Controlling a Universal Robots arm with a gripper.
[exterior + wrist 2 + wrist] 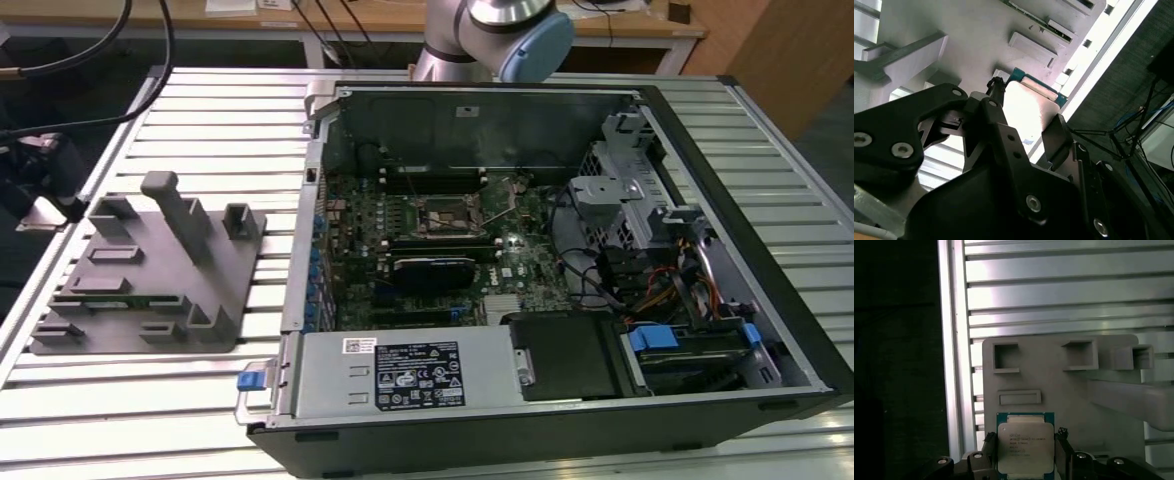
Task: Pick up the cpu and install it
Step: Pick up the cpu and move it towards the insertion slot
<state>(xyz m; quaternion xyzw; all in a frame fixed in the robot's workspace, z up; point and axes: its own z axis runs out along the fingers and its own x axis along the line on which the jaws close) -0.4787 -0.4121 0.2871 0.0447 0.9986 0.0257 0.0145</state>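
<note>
Grip check: the cpu (1025,439) sits between the gripper (1025,452) fingers (990,449), which look clamped on two opposite edges, over the grey tray (1074,390) in the first wrist view. I'd keep the squeeze light and on the rim only, with the chip flat and clear of the tall post (1124,400). The socket (447,218) in the open case (747,180) is well apart, so I'd go slow.

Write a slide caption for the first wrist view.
The tool grips the chip by two opposite edges at the grey tray on the slatted table.
</note>
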